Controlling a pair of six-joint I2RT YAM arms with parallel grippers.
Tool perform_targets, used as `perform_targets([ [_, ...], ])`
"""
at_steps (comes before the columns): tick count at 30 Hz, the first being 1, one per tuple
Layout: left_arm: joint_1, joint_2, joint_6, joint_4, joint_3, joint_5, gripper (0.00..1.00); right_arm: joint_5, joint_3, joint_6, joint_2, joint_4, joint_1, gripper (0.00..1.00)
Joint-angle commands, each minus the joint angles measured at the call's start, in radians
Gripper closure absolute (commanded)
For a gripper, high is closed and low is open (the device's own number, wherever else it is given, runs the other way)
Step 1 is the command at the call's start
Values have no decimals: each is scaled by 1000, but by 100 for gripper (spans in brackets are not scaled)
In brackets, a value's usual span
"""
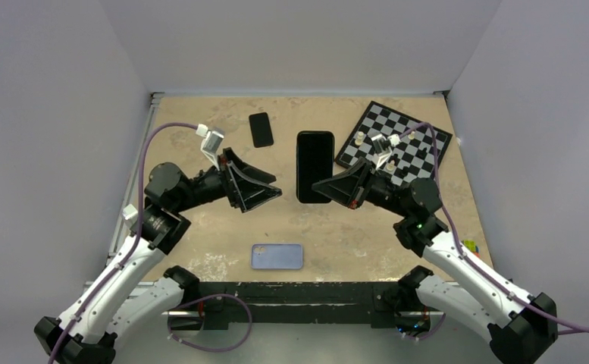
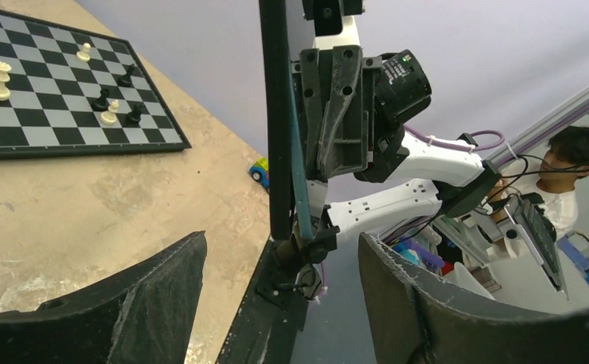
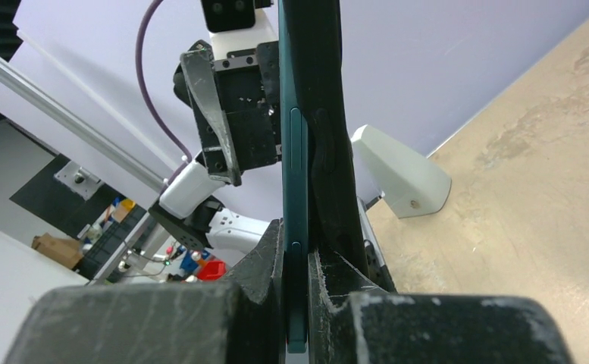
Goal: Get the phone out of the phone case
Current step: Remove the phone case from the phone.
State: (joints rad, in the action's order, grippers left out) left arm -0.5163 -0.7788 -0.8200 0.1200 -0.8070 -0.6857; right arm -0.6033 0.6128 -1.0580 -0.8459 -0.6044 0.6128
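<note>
The black phone (image 1: 314,163) is held off the table at the middle, screen up toward the top camera. My right gripper (image 1: 320,186) is shut on its near right edge; in the right wrist view both fingers clamp (image 3: 297,258) the phone's thin teal-edged side (image 3: 297,152). The lavender-blue phone case (image 1: 277,256) lies by itself on the table near the front edge, with no phone in it. My left gripper (image 1: 274,191) is open and empty just left of the phone. In the left wrist view the phone (image 2: 279,114) stands edge-on beyond the spread fingers (image 2: 280,258).
A smaller bare black phone (image 1: 260,129) lies at the back centre. A chessboard (image 1: 394,142) with a few pieces sits at the back right and shows in the left wrist view (image 2: 48,83). A small toy car (image 1: 470,246) is near the right table edge.
</note>
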Motion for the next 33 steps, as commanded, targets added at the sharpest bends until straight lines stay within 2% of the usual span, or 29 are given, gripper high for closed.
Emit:
perform_targets([
  [1,5,-16,28,-7,-3,-49,22,-31,8,-8,45,-62,-31,100],
  [3,-2,-35,-16,41,12,-75,24,-31,6,-14,53,-63,-38,100],
  [7,-43,-86,-79,145,42,-122,38,-44,1,-41,44,-102,-41,100],
  [11,-70,-114,-129,273,70,-143,38,-56,-8,-66,28,-140,-42,100],
  [15,-85,-141,-111,269,54,-138,34,-72,-12,-92,17,-184,-42,100],
  [19,-86,-177,-91,261,31,-132,51,-77,-13,-101,17,-194,-42,100],
  [23,-86,-190,-81,255,31,-127,56,-76,-17,-108,18,-197,-41,100],
  [33,-85,-226,-82,263,-8,-98,55,-89,-37,-129,-23,-245,-41,100],
])
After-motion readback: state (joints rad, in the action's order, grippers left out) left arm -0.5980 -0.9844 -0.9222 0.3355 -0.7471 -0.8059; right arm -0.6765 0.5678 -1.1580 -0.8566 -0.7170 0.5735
